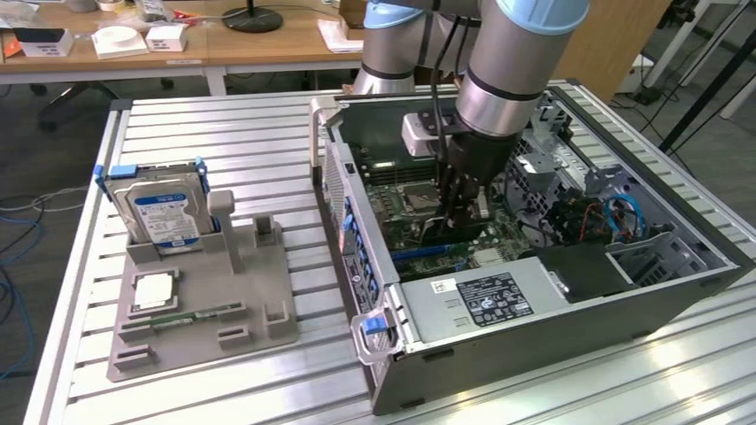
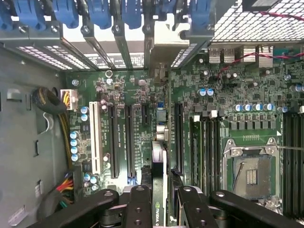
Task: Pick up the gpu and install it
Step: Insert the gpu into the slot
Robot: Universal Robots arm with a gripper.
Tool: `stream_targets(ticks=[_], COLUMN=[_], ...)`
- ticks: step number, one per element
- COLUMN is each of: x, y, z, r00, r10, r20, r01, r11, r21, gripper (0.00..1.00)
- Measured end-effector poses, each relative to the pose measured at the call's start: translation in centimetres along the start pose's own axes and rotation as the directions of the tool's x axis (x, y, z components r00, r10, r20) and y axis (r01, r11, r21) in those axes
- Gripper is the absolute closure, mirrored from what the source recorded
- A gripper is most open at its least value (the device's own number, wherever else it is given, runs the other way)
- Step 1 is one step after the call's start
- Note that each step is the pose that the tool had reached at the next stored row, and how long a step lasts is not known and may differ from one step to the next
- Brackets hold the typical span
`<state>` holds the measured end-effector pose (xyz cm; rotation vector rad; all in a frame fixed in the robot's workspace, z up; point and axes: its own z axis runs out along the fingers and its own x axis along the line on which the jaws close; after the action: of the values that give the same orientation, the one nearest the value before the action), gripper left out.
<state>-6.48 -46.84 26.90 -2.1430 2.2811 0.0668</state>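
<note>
a slatted metal table [image 1: 236, 133] holds an open computer case [image 1: 661, 305] lying on its side, toward the exterior view's right, with its green motherboard [image 2: 142, 99] exposed. a robot arm [image 1: 520, 53] reaches down from above into the case. to the exterior view's left, well apart from the case, sits a grey holder tray [image 1: 266, 292] with a hard drive [image 1: 165, 212] standing upright in it (blue and white label facing out) and a small narrow green memory stick [image 1: 195, 314] lying flat near its front.

inside the case, the gripper [image 2: 166, 190] hangs low over the motherboard. in the wrist view its dark fingers [image 2: 139, 204] stand partly closed on either side of the gpu [image 2: 159, 190], a thin card seen edge on, gripping it between them. the card stands upright, lined up with the long expansion slots [image 2: 128, 142] and reaching toward the metal bracket openings at the case's rear wall. whether its edge is seated in a slot cannot be told. the empty cpu socket [image 2: 251, 173] lies to one side, near the memory slots.
</note>
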Motion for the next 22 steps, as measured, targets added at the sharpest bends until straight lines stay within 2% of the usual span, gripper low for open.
stream_targets(ticks=[11,22], x=[0.1,0.1], y=[1.11,1.04], z=[0.37,0.53], r00=[1.0,1.0], r10=[0.0,0.0], r20=[0.0,0.0003], r01=[0.0,0.0], r11=[1.0,1.0], r21=[0.0001,0.0002], gripper=[0.74,0.74])
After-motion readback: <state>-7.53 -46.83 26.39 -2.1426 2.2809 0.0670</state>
